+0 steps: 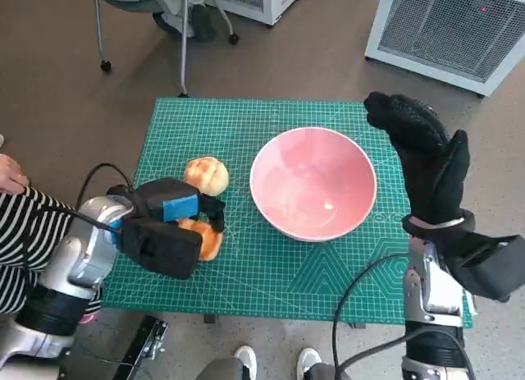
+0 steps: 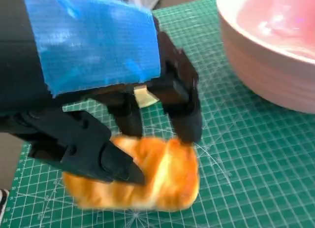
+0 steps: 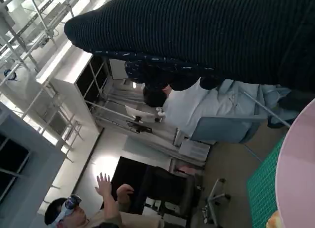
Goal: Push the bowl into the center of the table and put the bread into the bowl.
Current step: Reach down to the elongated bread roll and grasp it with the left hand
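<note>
Golden bread sits under my left hand, fingers closing on it; bowl lies right; right hand spread, empty.

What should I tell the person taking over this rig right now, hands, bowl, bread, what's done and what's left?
Left hand: fingers closing on a bread piece, which looks to be still down on the green mat.
Right hand: raised at the bowl's far right side, holding nothing, fingers look apart.
Pink bowl: empty, roughly mid-table, slightly right of centre.
Second bread roll: on the mat, left of the bowl.
Done: bowl appears pushed in.
Left: grip the bread and lift it into the bowl.
</note>
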Controlling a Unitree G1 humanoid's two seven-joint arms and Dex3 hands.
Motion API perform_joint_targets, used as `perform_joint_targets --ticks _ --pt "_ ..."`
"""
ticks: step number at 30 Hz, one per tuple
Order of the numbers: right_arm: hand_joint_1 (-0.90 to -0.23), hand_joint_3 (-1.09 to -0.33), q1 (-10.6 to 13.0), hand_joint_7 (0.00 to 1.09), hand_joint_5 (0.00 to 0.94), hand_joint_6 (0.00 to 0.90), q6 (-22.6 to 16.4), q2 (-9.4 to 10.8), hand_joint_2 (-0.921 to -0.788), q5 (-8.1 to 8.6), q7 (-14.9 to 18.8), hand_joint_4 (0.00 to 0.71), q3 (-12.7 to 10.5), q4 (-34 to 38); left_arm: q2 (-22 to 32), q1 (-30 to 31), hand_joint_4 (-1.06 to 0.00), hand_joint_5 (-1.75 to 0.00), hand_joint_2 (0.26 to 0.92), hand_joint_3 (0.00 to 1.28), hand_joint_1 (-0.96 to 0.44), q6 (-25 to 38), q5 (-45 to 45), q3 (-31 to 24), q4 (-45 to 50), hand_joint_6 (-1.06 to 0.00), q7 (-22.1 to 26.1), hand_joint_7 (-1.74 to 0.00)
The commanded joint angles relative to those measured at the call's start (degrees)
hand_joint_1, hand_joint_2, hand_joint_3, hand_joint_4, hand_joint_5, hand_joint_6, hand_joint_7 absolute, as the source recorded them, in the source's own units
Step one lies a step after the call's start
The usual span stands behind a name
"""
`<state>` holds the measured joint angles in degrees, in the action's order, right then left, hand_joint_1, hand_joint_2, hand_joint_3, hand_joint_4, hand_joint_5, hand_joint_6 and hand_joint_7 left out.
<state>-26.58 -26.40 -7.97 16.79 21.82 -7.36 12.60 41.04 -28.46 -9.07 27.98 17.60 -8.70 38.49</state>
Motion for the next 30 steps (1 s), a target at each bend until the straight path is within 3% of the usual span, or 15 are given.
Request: perform_joint_targets --ticks 1,12,30 --pt "-0.691 -0.681 1.2 0.36 0.002 0.125 0.3 0.6 -0.921 0.35 0.3 0.175 0.0 1.1 1.1 1.0 -0.81 -1.09 0.899 0.02 0.00 -0.7 -1.7 -1.4 1.8 -0.71 1.0 -1.03" --pt "-0.686 -0.683 1.3 0.37 0.000 0.121 0.1 0.8 -0.921 0.19 0.3 0.173 0.1 1.4 1.2 1.1 -0.83 -1.00 0.897 0.02 0.00 -0.6 -2.7 -2.9 3.4 -0.69 0.9 -1.11" --pt "-0.686 -0.681 1.8 0.37 0.001 0.117 0.3 0.8 -0.921 0.52 0.1 0.171 -0.2 1.0 0.9 1.3 -0.84 -1.01 0.898 0.02 0.00 -2.0 -2.4 -3.2 1.9 -0.68 -0.4 -1.10"
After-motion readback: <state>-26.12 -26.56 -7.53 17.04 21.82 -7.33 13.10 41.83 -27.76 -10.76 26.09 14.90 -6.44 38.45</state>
